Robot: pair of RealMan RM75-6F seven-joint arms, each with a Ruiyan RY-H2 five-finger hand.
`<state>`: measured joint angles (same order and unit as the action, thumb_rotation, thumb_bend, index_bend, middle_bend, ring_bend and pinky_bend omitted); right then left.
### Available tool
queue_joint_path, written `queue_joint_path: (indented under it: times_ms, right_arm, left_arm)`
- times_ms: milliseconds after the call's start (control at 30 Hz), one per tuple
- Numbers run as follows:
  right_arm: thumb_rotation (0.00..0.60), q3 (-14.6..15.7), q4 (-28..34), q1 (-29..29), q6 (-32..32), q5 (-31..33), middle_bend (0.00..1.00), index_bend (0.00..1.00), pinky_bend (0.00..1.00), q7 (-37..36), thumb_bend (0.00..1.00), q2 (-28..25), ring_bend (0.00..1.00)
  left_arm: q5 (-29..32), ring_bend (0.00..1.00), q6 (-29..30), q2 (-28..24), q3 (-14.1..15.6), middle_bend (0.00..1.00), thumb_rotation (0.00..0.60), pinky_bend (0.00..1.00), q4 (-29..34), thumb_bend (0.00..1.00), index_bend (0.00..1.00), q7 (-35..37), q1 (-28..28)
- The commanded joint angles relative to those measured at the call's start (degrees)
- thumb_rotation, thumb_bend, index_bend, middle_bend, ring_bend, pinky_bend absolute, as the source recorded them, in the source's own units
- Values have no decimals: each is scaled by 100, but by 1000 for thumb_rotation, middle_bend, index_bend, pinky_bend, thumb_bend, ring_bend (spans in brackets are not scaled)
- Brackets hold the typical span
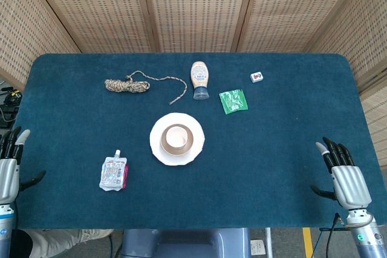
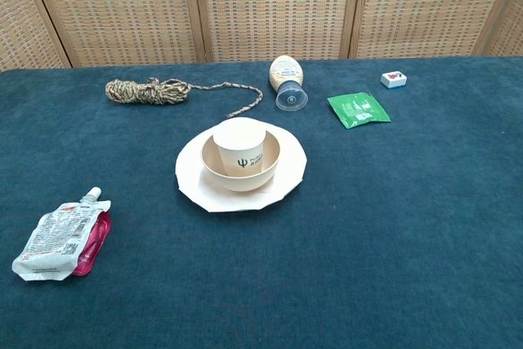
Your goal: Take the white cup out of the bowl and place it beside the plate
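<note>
At table centre, the small white paper cup with a dark logo [image 2: 239, 151] stands upright inside the shallow tan bowl [image 2: 270, 167], which sits on the round white plate [image 2: 290, 177]; nothing lifted yet, so the task looks to be at its start, approach step pending. Left hand [image 1: 8, 162] and right hand [image 1: 344, 173] rest at the near table edges, well apart from the cup, fingers extended and spread, holding nothing. Judgement: next move calls for one hand to reach in, grip the cup wall above the bowl rim, lift straight up clear, then set it on bare blue cloth [image 2: 392, 226] beside the plate.
</note>
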<state>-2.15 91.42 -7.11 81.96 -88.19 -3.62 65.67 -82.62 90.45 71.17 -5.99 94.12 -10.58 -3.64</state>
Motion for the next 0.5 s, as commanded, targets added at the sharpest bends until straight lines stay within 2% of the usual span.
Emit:
queue_joint_path:
  times_ms: [33, 500]
  right_arm:
    - [600, -3, -2, -1, 1, 2, 0, 0, 0, -4, 60, -1, 0]
    - [600, 3, 56, 1, 32, -49, 0, 0, 0, -74, 61, -36, 0]
  left_arm:
    - [-1, 0, -3, 2, 2, 0, 600, 0, -1, 128, 0, -3, -1]
    - [-90, 0, -40, -10, 13, 0, 600, 0, 69, 127, 0, -40, -53]
